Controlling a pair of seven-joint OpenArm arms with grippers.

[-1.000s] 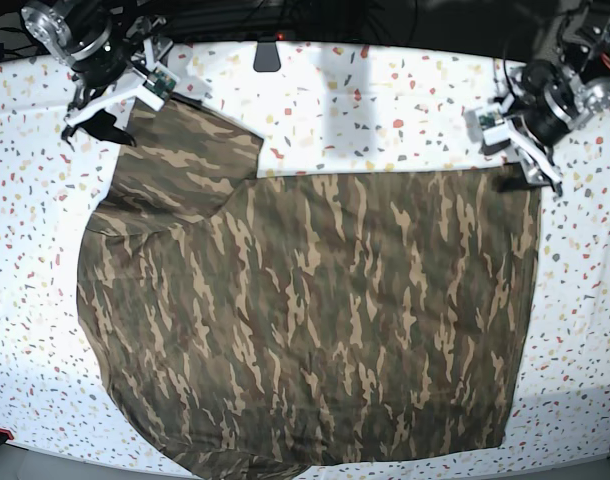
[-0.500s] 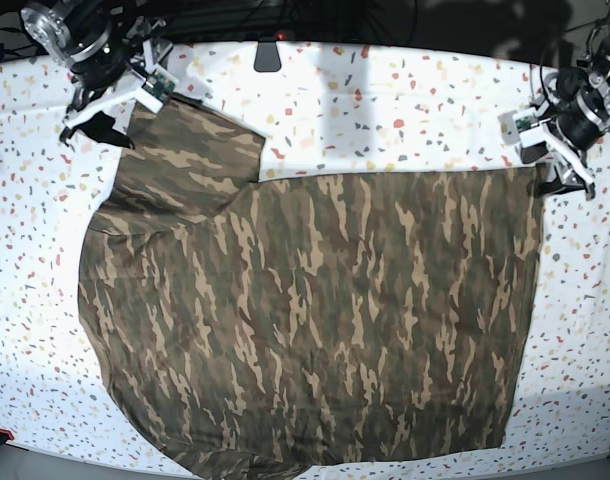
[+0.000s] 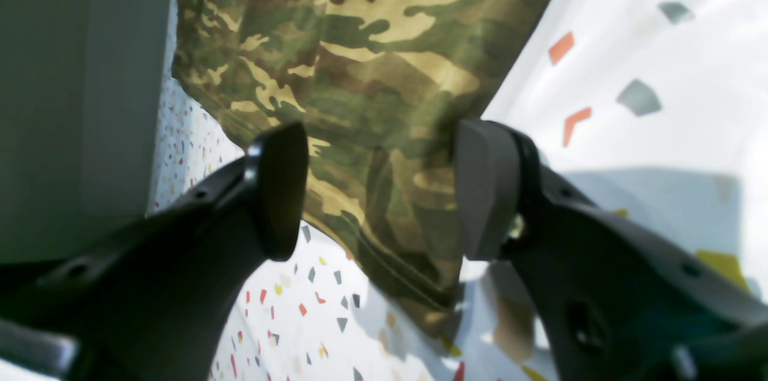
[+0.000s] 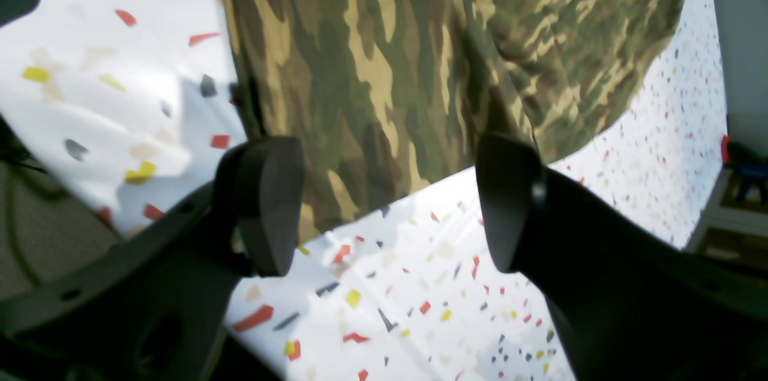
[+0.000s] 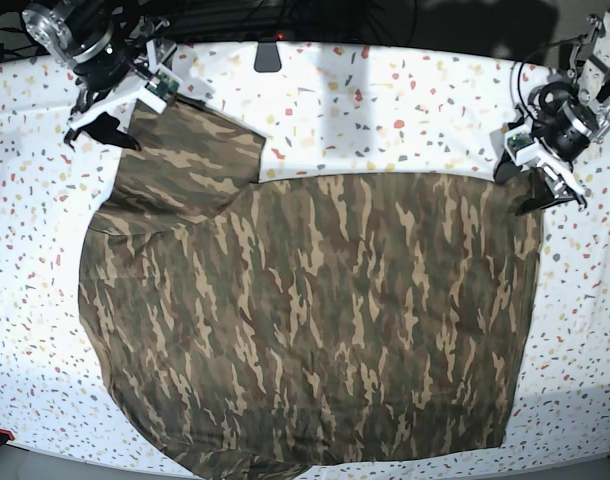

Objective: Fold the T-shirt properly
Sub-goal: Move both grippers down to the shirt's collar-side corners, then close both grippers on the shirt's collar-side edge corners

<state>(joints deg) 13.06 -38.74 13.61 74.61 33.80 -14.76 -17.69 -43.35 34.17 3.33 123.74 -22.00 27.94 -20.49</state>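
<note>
A camouflage T-shirt (image 5: pixel 305 320) in olive, brown and tan is seen spread flat over a white worktop (image 5: pixel 385 110) speckled with red, yellow and grey flecks. In the base view the shirt covers most of the surface; one sleeve is laid out towards the upper left corner, and only a bit of the cloth at the lower left is cut off by the bottom of the frame. No neck label can be made out.

The right hand (image 5: pixel 113 105) is placed at the top left of the base view, at the far end of the sleeve. In the right wrist view its two dark fingers (image 4: pixel 264 207) are held spread wide, with the sleeve's edge (image 4: pixel 390 99) visible between and beyond them; nothing is pinched.

The left hand (image 5: pixel 530 185) is placed at the upper right, over the shirt's corner. In the left wrist view its fingers (image 3: pixel 279 189) are likewise spread apart, with the hemmed corner of the cloth (image 3: pixel 384 189) seen lying between them. Whether the cloth is touched by the fingertips cannot be told, as the close view is blurred. A grey out-of-focus panel (image 3: pixel 78 87) blocks the left side of that view.
</note>
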